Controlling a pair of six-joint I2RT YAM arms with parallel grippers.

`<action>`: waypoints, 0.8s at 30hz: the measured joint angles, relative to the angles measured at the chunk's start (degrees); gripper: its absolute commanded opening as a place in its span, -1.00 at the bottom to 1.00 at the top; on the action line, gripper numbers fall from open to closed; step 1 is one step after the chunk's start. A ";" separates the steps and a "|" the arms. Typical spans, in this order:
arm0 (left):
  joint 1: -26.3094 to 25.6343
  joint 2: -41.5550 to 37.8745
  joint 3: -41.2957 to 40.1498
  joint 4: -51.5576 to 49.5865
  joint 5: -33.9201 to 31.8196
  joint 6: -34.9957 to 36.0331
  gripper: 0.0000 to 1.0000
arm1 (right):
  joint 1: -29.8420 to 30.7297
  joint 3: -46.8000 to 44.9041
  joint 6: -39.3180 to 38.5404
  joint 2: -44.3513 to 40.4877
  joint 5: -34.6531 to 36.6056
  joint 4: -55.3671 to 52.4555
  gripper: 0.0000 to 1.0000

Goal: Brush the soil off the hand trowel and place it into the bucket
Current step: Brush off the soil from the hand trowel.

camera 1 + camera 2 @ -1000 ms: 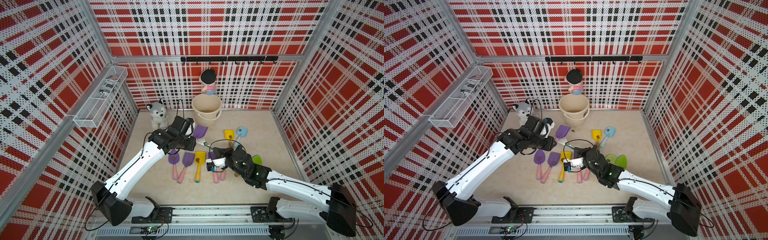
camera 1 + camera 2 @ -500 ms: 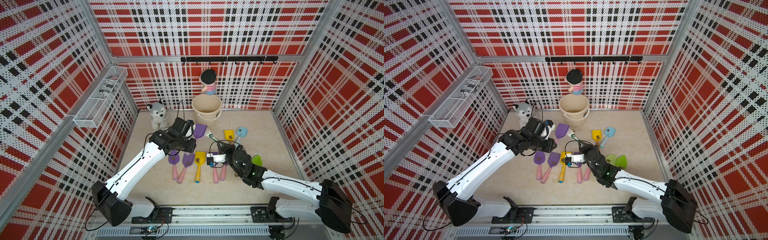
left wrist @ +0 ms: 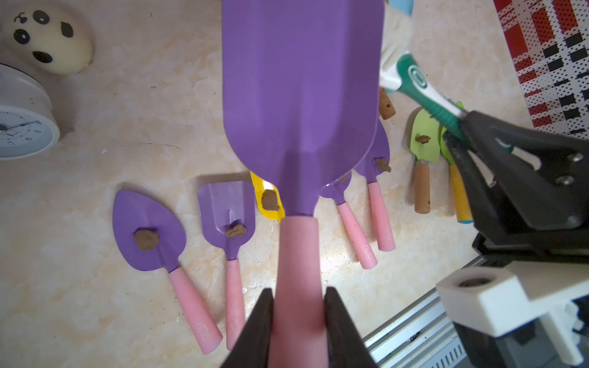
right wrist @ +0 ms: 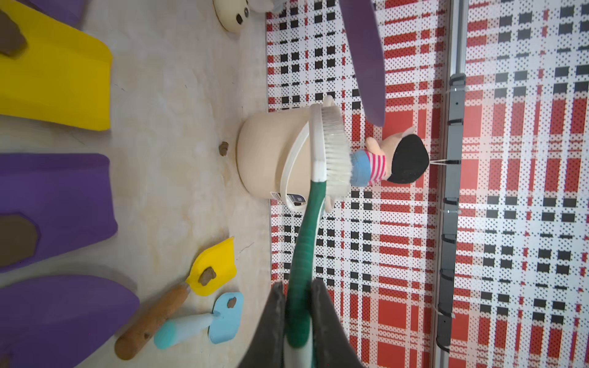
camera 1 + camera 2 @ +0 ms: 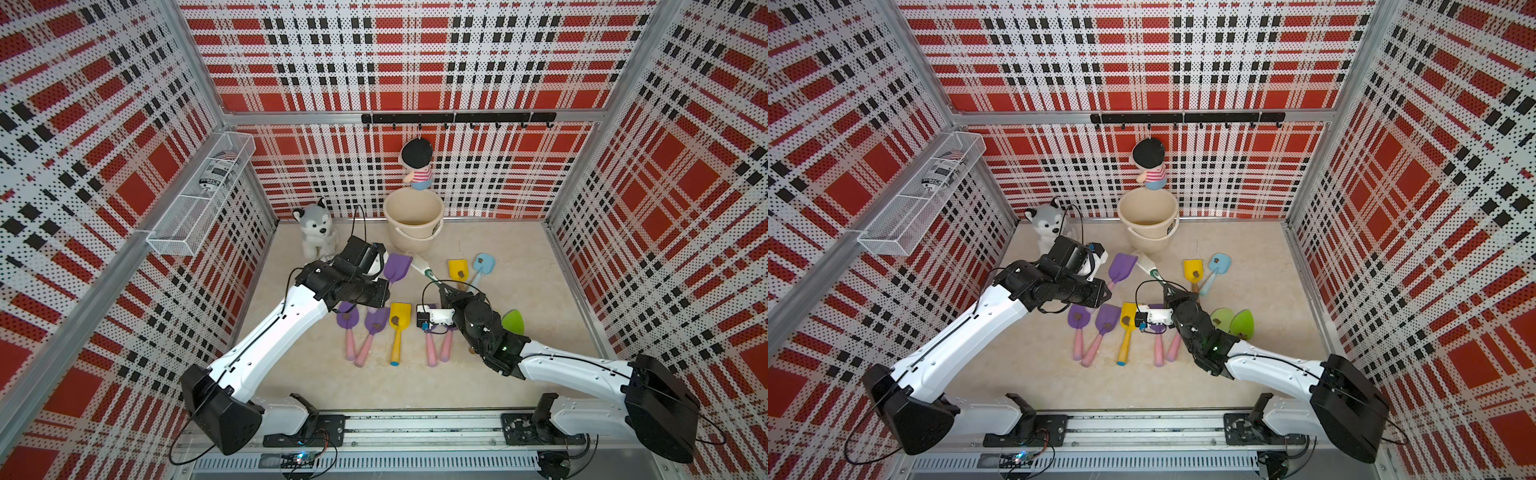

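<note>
My left gripper (image 3: 298, 306) is shut on the pink handle of a purple hand trowel (image 3: 302, 95), held above the table; its blade face shows no soil. In both top views the trowel (image 5: 397, 268) (image 5: 1122, 268) hangs in front of the cream bucket (image 5: 413, 220) (image 5: 1148, 216). My right gripper (image 4: 298, 296) (image 5: 442, 286) is shut on the green handle of a white-bristled brush (image 4: 331, 153) (image 5: 419, 266). The brush head sits by the blade's right edge; contact cannot be told. Soil (image 3: 146, 239) lumps lie on the trowels on the table.
Several purple, yellow, blue and green trowels (image 5: 399, 328) lie on the table between the arms. A loose brown lump (image 4: 223, 148) lies by the bucket. A husky plush (image 5: 316, 226), a hanging doll (image 5: 417, 166), a wire basket (image 5: 203, 208) and a clock (image 3: 22, 127) surround them.
My right gripper has swept the brush towards the back, along the held trowel's blade towards the bucket. The left arm and the trowel have hardly moved.
</note>
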 measured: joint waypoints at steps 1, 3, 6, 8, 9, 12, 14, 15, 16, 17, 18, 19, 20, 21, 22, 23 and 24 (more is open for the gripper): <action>0.00 0.02 0.00 0.00 0.04 0.00 -1.00 | 1.03 0.00 -0.02 0.02 -0.46 -0.35 -1.00; 0.02 0.02 0.00 0.02 0.20 0.00 -1.00 | 2.91 0.00 -0.09 0.02 -1.42 -0.85 -1.00; 0.04 0.15 0.00 0.04 0.48 0.02 -1.00 | 4.87 0.00 -0.57 0.02 -2.27 -1.46 -1.00; 0.22 0.37 -0.02 0.07 0.63 0.02 -1.00 | 5.51 0.02 -0.83 0.02 -2.71 -1.46 -1.00; 0.31 0.46 -0.02 0.07 0.68 0.04 -1.00 | 5.51 0.09 -0.83 0.02 -2.71 -1.46 -1.00; 0.61 0.57 -0.04 0.07 0.92 0.04 -1.00 | 4.83 0.52 -0.87 0.09 -2.67 -1.53 -1.00; 0.68 0.57 -0.04 0.09 1.09 0.04 -1.00 | 4.04 0.98 -0.90 0.24 -2.56 -1.36 -1.00; 0.68 0.57 -0.07 0.13 1.18 0.04 -1.00 | 3.63 1.20 -0.90 0.31 -2.45 -1.33 -1.00; 0.70 0.57 -0.13 0.20 1.27 0.04 -1.00 | 3.04 1.49 -0.87 0.44 -2.36 -1.31 -1.00; 0.76 0.57 -0.20 0.31 1.33 0.04 -1.00 | 2.38 1.75 -0.76 0.52 -2.32 -1.29 -1.00; 0.83 0.57 -0.28 0.46 1.38 0.04 -1.00 | 1.84 1.92 -0.59 0.52 -2.27 -1.25 -1.00; 0.96 0.57 -0.37 0.50 1.46 0.04 -1.00 | 1.07 2.05 -0.28 0.52 -2.25 -1.25 -1.00; 1.09 0.55 -0.46 0.50 1.51 0.04 -1.00 | 0.31 2.23 0.13 0.52 -2.23 -1.25 -1.00; 1.27 0.55 -0.48 0.48 1.51 0.04 -1.00 | -0.50 2.38 0.66 0.52 -2.25 -1.29 -1.00; 1.44 0.50 -0.52 0.55 1.53 0.04 -1.00 | -1.55 2.58 1.33 0.52 -2.19 -1.22 -1.00; 1.64 0.39 -0.63 0.57 1.53 0.04 -1.00 | -2.51 2.80 2.19 0.52 -2.12 -1.25 -1.00; 1.86 0.28 -0.76 0.57 1.53 0.07 -1.00 | -3.30 3.04 3.19 0.52 -1.99 -1.49 -1.00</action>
